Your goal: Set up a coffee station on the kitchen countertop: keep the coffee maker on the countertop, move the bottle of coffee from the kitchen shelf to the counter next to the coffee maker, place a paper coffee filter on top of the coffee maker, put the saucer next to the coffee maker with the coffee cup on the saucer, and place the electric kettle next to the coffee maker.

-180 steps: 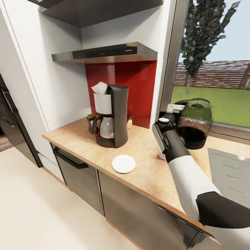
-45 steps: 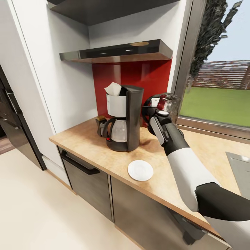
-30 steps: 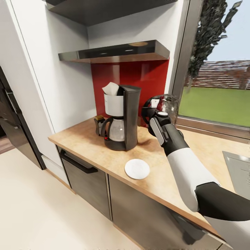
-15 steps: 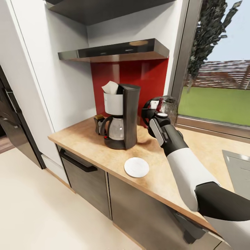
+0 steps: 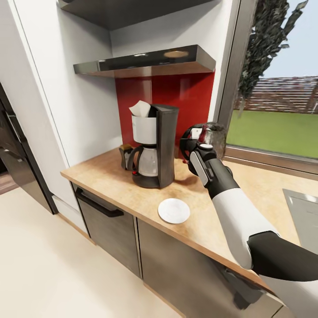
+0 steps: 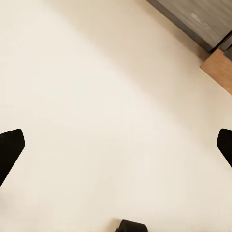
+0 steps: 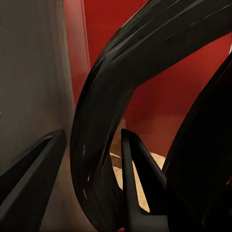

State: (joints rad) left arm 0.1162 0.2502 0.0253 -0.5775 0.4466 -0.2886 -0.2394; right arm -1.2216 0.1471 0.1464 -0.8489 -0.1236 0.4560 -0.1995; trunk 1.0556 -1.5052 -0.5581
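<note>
Nearest to us, our left gripper (image 6: 116, 150) is hanging over the pale floor (image 6: 96, 96) with its fingers (image 6: 9, 150) spread wide and nothing between them. On the worktop (image 5: 132, 196) the white saucer (image 5: 174, 210) is lying close to the front edge, near the coffee maker (image 5: 155, 145) but apart from it.

Further on, our right arm is reaching out so that the right gripper (image 5: 193, 150) is open around the dark curved handle of the electric kettle (image 5: 206, 137); in the right wrist view its fingers (image 7: 137, 188) are standing apart on either side of that handle (image 7: 121, 111). Compared with half a second ago, almost nothing is changing: the kettle is staying beside the coffee maker, on its window side, in front of the red backsplash (image 5: 176, 95). We cannot tell whether its base is touching the worktop. The kettle is looking rounded, with a glassy, see-through body and black trim.

A white paper filter (image 5: 140, 108) is poking out of the coffee maker's top, and a small bottle of coffee (image 5: 125, 154) is standing just beyond it, by the wall.
</note>
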